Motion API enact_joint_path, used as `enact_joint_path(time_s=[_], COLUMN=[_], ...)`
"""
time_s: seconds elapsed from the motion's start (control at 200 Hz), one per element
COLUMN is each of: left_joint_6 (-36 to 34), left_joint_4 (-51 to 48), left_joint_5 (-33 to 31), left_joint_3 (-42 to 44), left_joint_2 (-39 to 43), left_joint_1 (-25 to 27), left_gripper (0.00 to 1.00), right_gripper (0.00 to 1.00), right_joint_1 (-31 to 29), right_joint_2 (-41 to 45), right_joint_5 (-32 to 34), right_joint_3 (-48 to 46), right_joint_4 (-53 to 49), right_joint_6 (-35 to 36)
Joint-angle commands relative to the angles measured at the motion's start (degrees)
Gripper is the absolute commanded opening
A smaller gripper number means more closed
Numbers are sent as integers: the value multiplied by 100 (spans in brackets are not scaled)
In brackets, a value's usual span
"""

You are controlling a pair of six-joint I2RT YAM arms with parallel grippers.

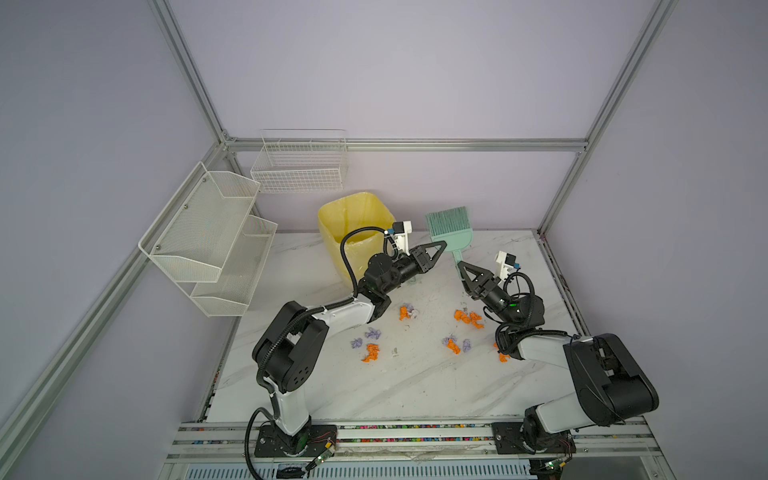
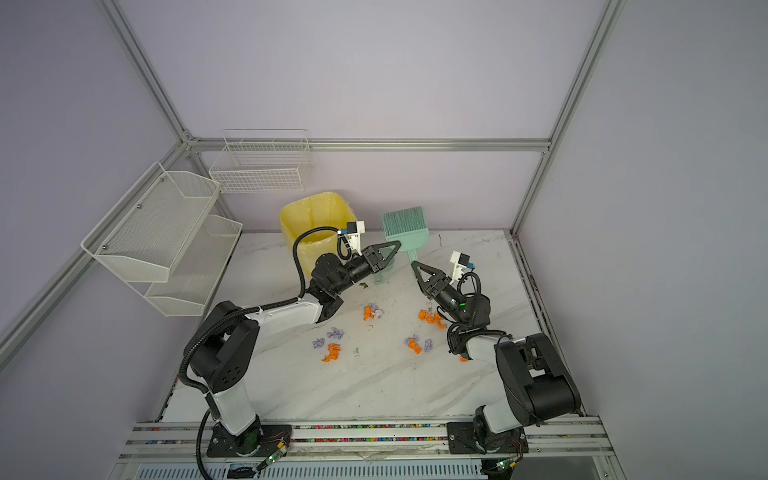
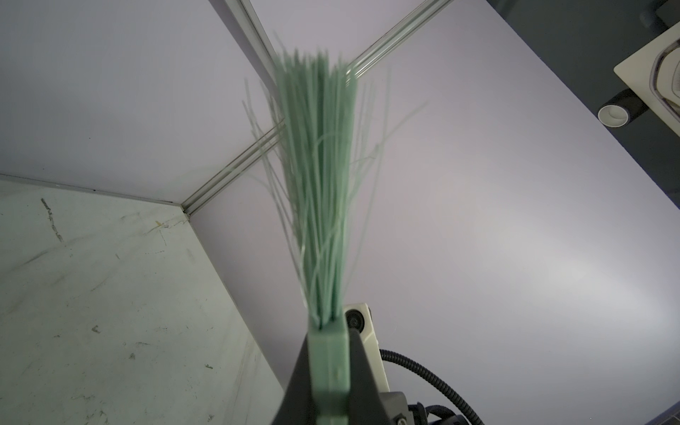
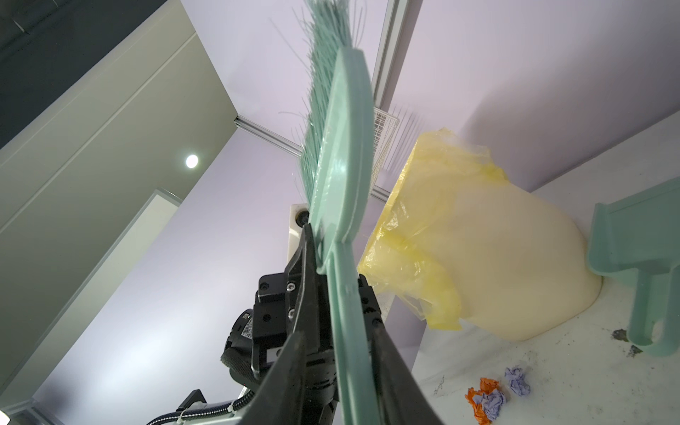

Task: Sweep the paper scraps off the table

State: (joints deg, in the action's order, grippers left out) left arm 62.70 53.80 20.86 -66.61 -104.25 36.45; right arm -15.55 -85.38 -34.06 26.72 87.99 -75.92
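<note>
Several orange and lilac paper scraps lie mid-table in clusters [image 1: 409, 311] [image 1: 467, 318] [image 1: 371, 351] [image 2: 415, 345], and some show in the right wrist view [image 4: 485, 399]. My left gripper [image 1: 442, 243] [image 3: 329, 331] is shut on the base of the green brush [image 1: 449, 222] [image 3: 320, 184], holding it in the air with its bristles up. My right gripper [image 1: 460, 264] [image 4: 338, 327] straddles the brush handle [image 4: 349, 294]. One finger touches the handle and a narrow gap shows at the other. The table [image 1: 395, 386] is white marble-patterned.
A yellow-lined bin [image 1: 353, 220] stands at the back, behind my left arm. The green dustpan [image 4: 644, 235] [image 2: 379, 276] lies beside it. White mesh shelves [image 1: 208, 232] and a wire basket [image 1: 299, 166] hang on the left and back walls.
</note>
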Motion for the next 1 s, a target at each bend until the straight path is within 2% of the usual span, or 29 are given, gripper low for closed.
enact_joint_path(time_s=[0.0, 0.25, 0.36, 0.475, 0.56, 0.705, 0.77, 0.805, 0.93, 0.945, 0.99], left_joint_6=[-38, -56, -39, -174, -456, -1009, -1276, -1417, -1950, -2010, -2174], left_joint_4=[262, 174, 321, 331, 237, -772, -1270, -1574, -2834, -2973, -3363], left_joint_5=[47, 3, -64, -173, -109, -198, -414, -545, -1017, -1058, -1240], left_joint_3=[-159, -100, 101, 400, 557, 630, 715, 745, 686, 692, 684], left_joint_2=[35, 42, 110, 380, 609, 996, 1204, 1341, 1715, 1760, 1883], left_joint_1=[11, 11, 16, 33, 107, 285, 370, 418, 548, 570, 604], left_gripper=[0, 0, 28, 46, 51, 64, 75, 83, 95, 100, 100], right_gripper=[20, 0, 0, 0, 0, 0, 0, 0, 0, 0, 0], right_joint_1=[-53, -70, -69, -12, 53, 263, 400, 504, 905, 945, 1073], right_joint_2=[-31, 43, 197, 370, 497, 879, 1071, 1165, 1515, 1554, 1640], right_joint_5=[42, 152, 146, 55, -62, -126, -197, -274, -60, -37, -8], right_joint_3=[9, -43, -27, 110, 286, 492, 610, 721, 1160, 1187, 1262], right_joint_4=[781, 606, 94, -439, -943, -1940, -2517, -2942, -4940, -5085, -5372], right_joint_6=[-196, -109, 65, 262, 429, 885, 1195, 1422, 2304, 2377, 2534])
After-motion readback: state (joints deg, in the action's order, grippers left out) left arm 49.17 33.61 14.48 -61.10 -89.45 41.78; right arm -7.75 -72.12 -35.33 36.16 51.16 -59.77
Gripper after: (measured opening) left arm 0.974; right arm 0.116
